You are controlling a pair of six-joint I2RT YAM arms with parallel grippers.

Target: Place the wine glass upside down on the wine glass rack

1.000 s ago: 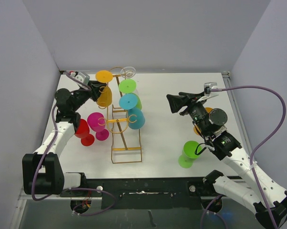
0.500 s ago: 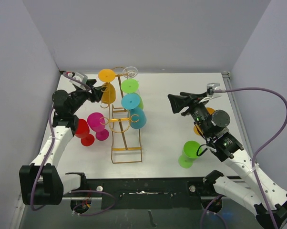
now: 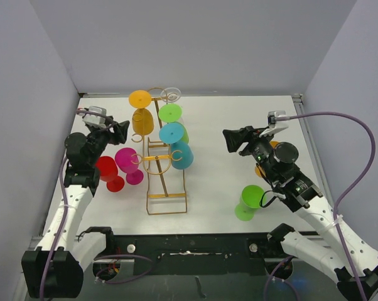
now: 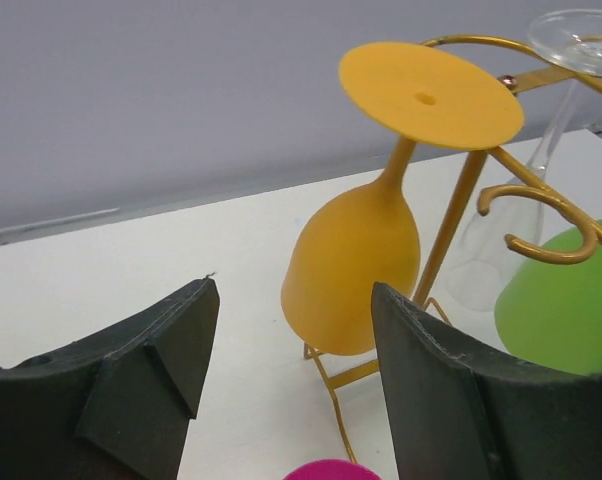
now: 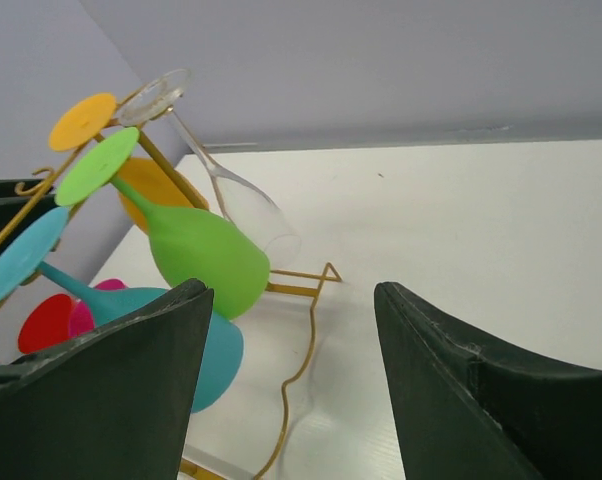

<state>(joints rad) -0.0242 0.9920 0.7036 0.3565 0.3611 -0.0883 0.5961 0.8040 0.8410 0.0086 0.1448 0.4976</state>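
At the far left end of the gold wire rack, the orange glass hangs upside down, its flat round foot on top and its smooth, matte bowl pointing down beside the thin slanted post. The left pincer is spread wide and holds nothing; its blunt dark fingers sit just on the near side of the bowl, apart from it. Any sideways drift from here would likely clip the bowl and swing the stem out of its open hook, or shove the light, spindly frame across the white counter and set its other hanging loads rocking. These include a clear glass and a glossy green glass, both foot-up on the other side. A red glass rests on the counter close to the left arm, another thing to bump. The right pincer is also wide and empty, well off to the rack's right.
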